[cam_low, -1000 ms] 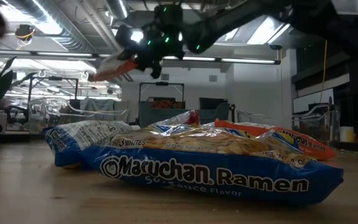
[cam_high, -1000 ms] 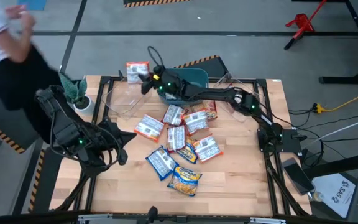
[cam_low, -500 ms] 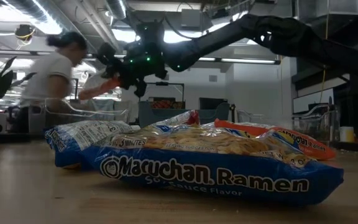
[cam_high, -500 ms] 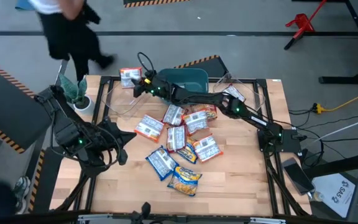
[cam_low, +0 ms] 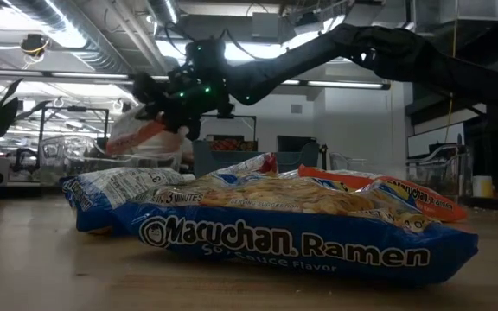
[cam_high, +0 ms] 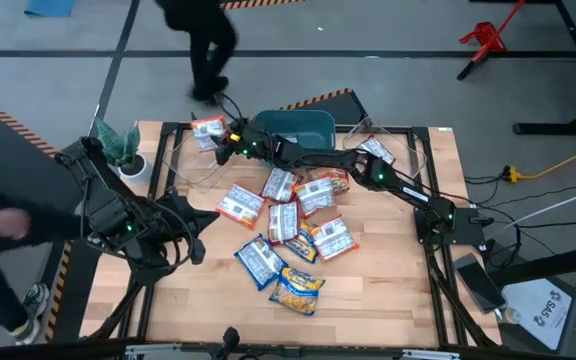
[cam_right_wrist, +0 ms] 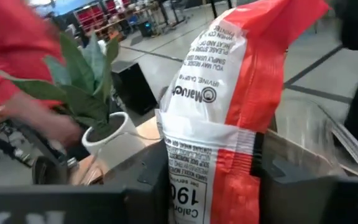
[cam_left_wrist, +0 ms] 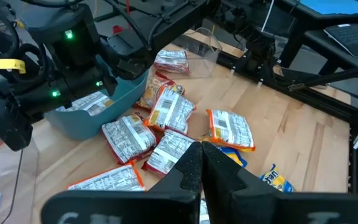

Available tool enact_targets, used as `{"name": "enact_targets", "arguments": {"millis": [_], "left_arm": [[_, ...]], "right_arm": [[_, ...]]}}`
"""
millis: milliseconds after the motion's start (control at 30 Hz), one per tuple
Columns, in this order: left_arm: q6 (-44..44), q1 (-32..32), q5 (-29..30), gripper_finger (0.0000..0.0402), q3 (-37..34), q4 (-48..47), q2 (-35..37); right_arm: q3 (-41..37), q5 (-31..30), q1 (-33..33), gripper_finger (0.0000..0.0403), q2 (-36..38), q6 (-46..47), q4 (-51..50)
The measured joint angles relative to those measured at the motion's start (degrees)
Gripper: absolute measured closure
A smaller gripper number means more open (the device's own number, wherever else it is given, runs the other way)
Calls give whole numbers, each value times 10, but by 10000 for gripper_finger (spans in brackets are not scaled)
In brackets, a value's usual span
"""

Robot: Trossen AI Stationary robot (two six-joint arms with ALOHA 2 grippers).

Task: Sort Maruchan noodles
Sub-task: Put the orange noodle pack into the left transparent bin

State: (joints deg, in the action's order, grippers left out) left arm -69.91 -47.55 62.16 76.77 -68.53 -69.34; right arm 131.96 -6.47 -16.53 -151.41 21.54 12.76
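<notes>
Nearest the front edge of the table (cam_high: pixel 388 290), a yellow packet (cam_high: pixel 297 288), with a blue packet (cam_high: pixel 260 261) touching it just behind. In the low view that yellow packet (cam_low: pixel 305 229) fills the foreground, lying flat, another pale one (cam_low: pixel 115 192) beside it. Off to the left side, the left end effector (cam_high: pixel 197 248) hanging well above the wood, fingers pressed together and holding nothing; seen closed in its own wrist view too (cam_left_wrist: pixel 199 163). Mid-table, a loose cluster of orange-white packets (cam_high: pixel 284 218), some overlapping, one more (cam_high: pixel 239 204) slightly apart on the left. Further back, the teal bin (cam_high: pixel 313 124) with a packet inside (cam_left_wrist: pixel 87 102), and a clear container (cam_high: pixel 186 158) to its left. Beyond that, reaching across to the far left corner, the right end effector (cam_high: pixel 225 141) up in the air, clamped on an orange-white packet (cam_high: pixel 206 130); same packet (cam_low: pixel 137 135) dangling high in the low view, and close up between the fingers in the right wrist view (cam_right_wrist: pixel 219 118). Potted plant (cam_high: pixel 122 146) at the far left corner. On the floor behind, a person in dark clothes (cam_high: pixel 200 35); a red sleeve (cam_right_wrist: pixel 17 43) close by the plant.
</notes>
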Motion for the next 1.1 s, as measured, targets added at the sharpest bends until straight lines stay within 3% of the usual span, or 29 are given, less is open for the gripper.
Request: {"name": "enact_targets", "arguments": {"millis": [367, 467, 667, 900, 1100], "left_arm": [[0, 0, 2, 401, 0, 0, 0], [0, 0, 2, 401, 0, 0, 0], [2, 0, 2, 401, 0, -4, 0], [-1, 0, 2, 401, -22, -11, 0], [-61, 5, 1, 401, -121, 31, 0]], "right_arm": [[0, 15, -19, 160, 1, -6, -25], [2, 12, -24, 152, 1, -11, -30], [24, 64, -30, 161, 25, -34, -122], [23, 52, -34, 177, 169, -198, -346], [25, 11, -34, 186, 322, -269, -509]]}}
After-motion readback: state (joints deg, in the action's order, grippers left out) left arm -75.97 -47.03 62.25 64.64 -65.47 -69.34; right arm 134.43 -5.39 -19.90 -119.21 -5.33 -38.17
